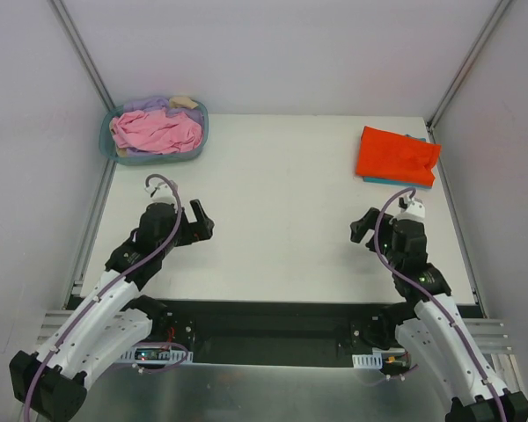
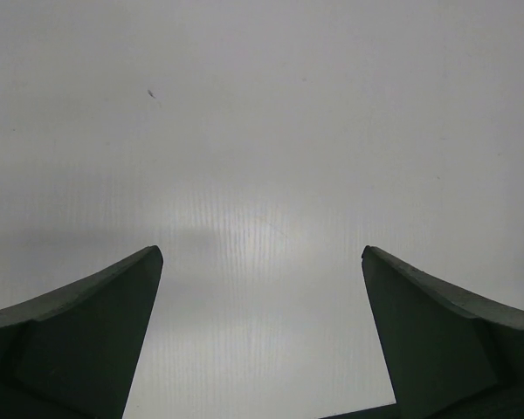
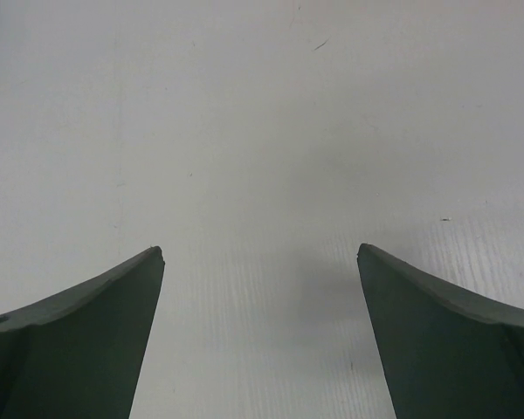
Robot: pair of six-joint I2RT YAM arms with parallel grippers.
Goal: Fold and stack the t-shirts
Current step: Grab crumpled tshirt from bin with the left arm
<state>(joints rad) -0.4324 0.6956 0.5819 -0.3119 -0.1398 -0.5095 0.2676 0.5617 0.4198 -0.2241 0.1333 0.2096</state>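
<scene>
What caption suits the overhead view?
Left end effector and right end effector open above the table; pink t-shirt in the basket, orange-red t-shirt folded on teal t-shirt.

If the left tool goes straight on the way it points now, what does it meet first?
Probably the white table; the left tool stands open, and nothing else shows ahead of it.

The pink shirt [image 1: 156, 132] lies crumpled in the basket [image 1: 107, 146] at eleven o'clock on the table [image 1: 282, 211]. At one o'clock the orange-red shirt [image 1: 396, 155], folded flat, rests on the folded teal shirt [image 1: 392, 181], of which only the edges show.
</scene>
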